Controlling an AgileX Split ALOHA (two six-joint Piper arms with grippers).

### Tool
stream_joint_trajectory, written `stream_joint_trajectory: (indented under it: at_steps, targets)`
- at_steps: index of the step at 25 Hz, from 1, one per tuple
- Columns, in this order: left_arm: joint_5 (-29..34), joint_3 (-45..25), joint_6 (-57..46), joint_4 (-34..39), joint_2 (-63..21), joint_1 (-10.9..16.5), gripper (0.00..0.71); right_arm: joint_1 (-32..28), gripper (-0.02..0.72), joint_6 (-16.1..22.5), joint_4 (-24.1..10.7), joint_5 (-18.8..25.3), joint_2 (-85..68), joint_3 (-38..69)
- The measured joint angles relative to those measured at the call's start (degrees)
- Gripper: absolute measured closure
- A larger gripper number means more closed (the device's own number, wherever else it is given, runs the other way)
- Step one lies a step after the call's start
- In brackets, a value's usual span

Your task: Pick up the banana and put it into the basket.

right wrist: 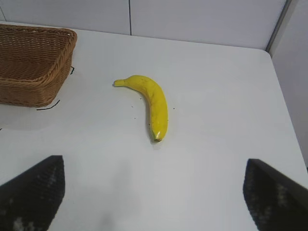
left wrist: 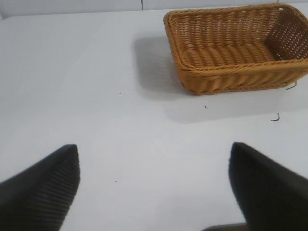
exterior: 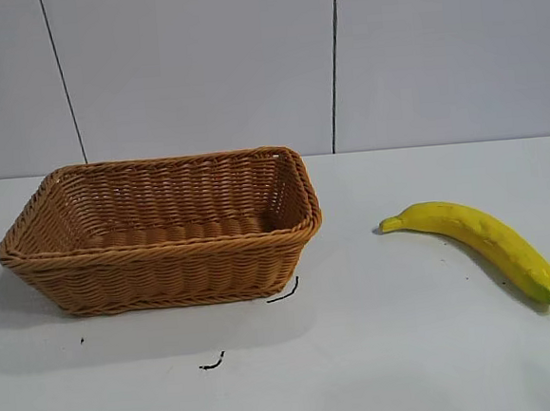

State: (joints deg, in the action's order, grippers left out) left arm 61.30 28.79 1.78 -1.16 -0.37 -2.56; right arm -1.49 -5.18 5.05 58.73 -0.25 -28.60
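Note:
The yellow banana [exterior: 482,239] lies on the white table at the right of the exterior view, its greenish dark-tipped end toward the front right. The empty light-brown wicker basket [exterior: 166,271] stands at the left. Neither arm shows in the exterior view. In the right wrist view the banana [right wrist: 151,102] lies ahead of my right gripper [right wrist: 155,192], which is open wide and empty, well short of it. The basket's corner [right wrist: 33,60] shows there too. My left gripper [left wrist: 154,185] is open and empty above bare table, with the basket [left wrist: 231,77] farther off.
Small black marks [exterior: 284,292] lie on the table in front of the basket. A grey panelled wall stands behind the table. The table's far edge and a side edge [right wrist: 276,82] show in the right wrist view.

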Motion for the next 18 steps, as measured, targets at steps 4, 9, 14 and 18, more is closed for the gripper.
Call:
stream_joint_trajectory:
  at_steps: [4, 9, 14, 18]
  targets:
    - [0.0, 0.0, 0.0, 0.0, 0.0, 0.0, 0.075, 0.0, 0.014, 0.0, 0.0, 0.0, 0.0, 0.0]
    - [0.0, 0.0, 0.0, 0.0, 0.0, 0.0, 0.075, 0.0, 0.014, 0.0, -0.1, 0.0, 0.0, 0.0]
    - [0.0, 0.0, 0.0, 0.0, 0.0, 0.0, 0.075, 0.0, 0.014, 1.5, -0.2, 1.9, 10.2, -3.5]
    - [0.0, 0.0, 0.0, 0.0, 0.0, 0.0, 0.075, 0.0, 0.014, 2.7, 0.0, 2.8, 23.9, -8.6]
